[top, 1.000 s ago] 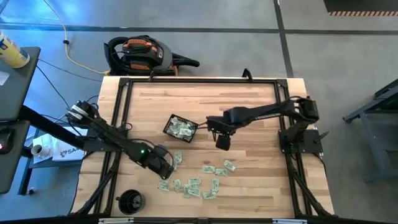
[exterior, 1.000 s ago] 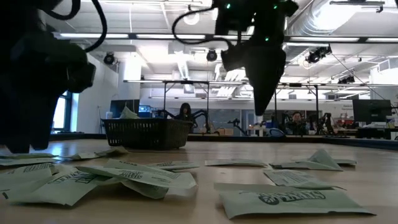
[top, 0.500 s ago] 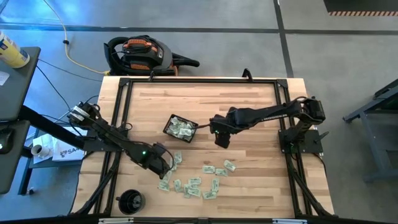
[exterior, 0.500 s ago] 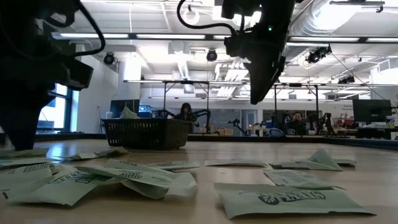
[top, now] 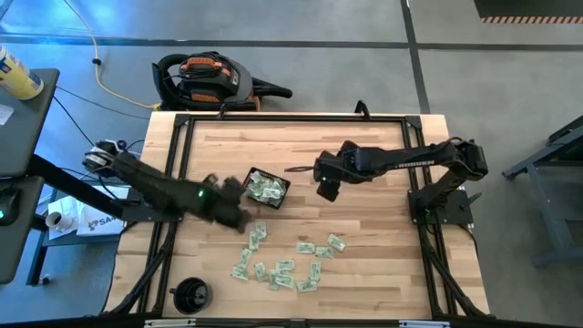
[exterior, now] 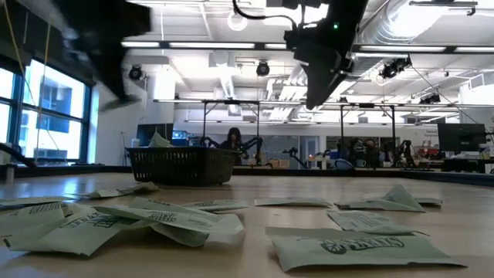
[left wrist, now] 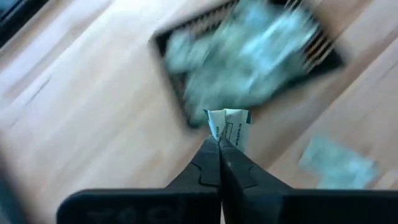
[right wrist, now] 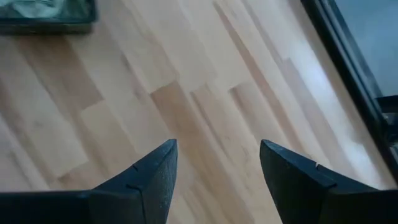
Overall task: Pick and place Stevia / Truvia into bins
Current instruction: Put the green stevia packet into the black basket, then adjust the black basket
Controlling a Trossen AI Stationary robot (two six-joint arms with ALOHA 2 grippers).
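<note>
The left gripper (left wrist: 219,144) pinches one Stevia sachet (left wrist: 229,126) by its edge, just short of the mesh tray (top: 264,186) mid-table. That thin hold could slip. The right gripper (right wrist: 214,165) hangs spread and empty nearby.

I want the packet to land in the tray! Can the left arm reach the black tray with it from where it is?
Probably yes. The left gripper, shut on a sachet, hangs just beside the black tray, with nothing between them. The right gripper waits open on the tray's other side, clear of it.
</note>
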